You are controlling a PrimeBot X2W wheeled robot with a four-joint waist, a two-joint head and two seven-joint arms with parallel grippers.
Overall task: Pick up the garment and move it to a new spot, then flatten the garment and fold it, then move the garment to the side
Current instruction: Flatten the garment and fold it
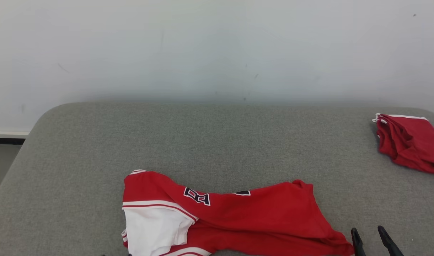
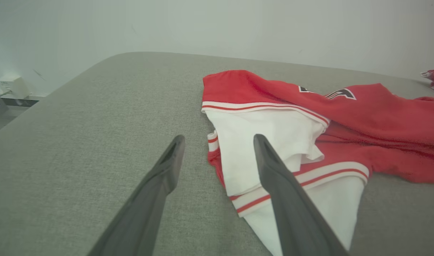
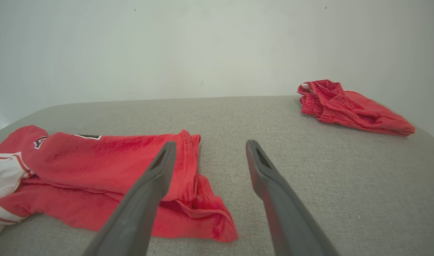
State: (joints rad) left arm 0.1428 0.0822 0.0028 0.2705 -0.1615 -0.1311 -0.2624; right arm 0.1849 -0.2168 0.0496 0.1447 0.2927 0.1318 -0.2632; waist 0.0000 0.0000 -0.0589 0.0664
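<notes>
At the near edge of the tabletop the red jersey lies bunched between the left tool and right tool, both wide open and empty, so a one-layer pinch could lift it twisted.

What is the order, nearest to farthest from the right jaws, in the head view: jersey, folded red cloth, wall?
1. Jersey: just left, near edge.
2. Folded red cloth: farther back, right side.
3. Wall: farthest, at the back.
</notes>
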